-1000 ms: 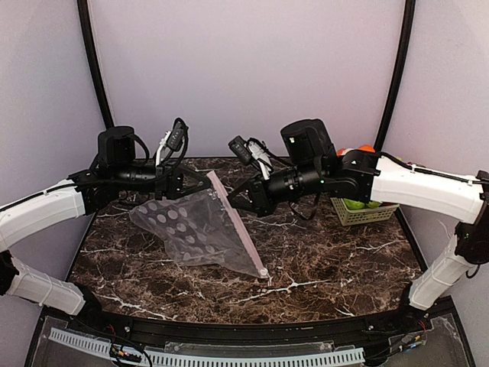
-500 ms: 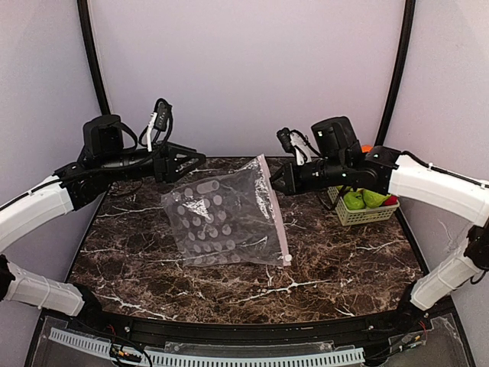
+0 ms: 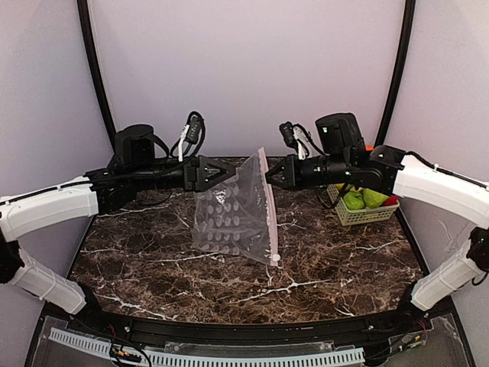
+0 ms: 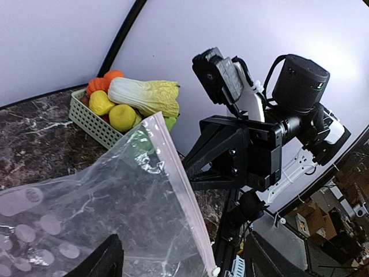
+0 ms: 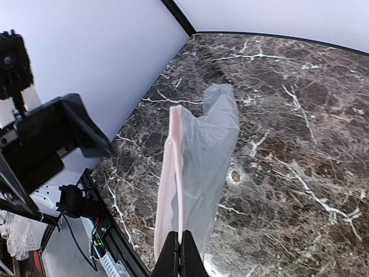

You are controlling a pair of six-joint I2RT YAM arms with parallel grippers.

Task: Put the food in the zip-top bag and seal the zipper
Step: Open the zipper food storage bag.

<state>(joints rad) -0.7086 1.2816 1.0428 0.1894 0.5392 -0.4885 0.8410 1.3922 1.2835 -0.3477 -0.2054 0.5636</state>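
The zip-top bag (image 3: 228,218) is clear with grey-white dots and hangs above the table from my right gripper (image 3: 270,176). That gripper is shut on the pink zipper (image 3: 267,210) near its upper end, as the right wrist view shows at the right gripper (image 5: 180,254). The slider tab (image 3: 275,260) dangles at the low end. My left gripper (image 3: 225,173) is open just left of the bag's top, holding nothing. In its wrist view the bag (image 4: 98,202) and the zipper (image 4: 181,187) lie ahead of the left gripper (image 4: 184,249). The food (image 4: 138,98) sits in the basket.
A pale green mesh basket (image 3: 359,212) stands at the table's right back edge, behind my right arm, holding a cabbage (image 4: 147,95), a lemon (image 4: 101,104) and other fruit. Dark marble table (image 3: 328,260) lies below the bag. The purple back wall is close behind both arms.
My left gripper opened and let go of the bag, drew back left, then came right again up to it. The right gripper moved the bag right, which now hangs more upright.
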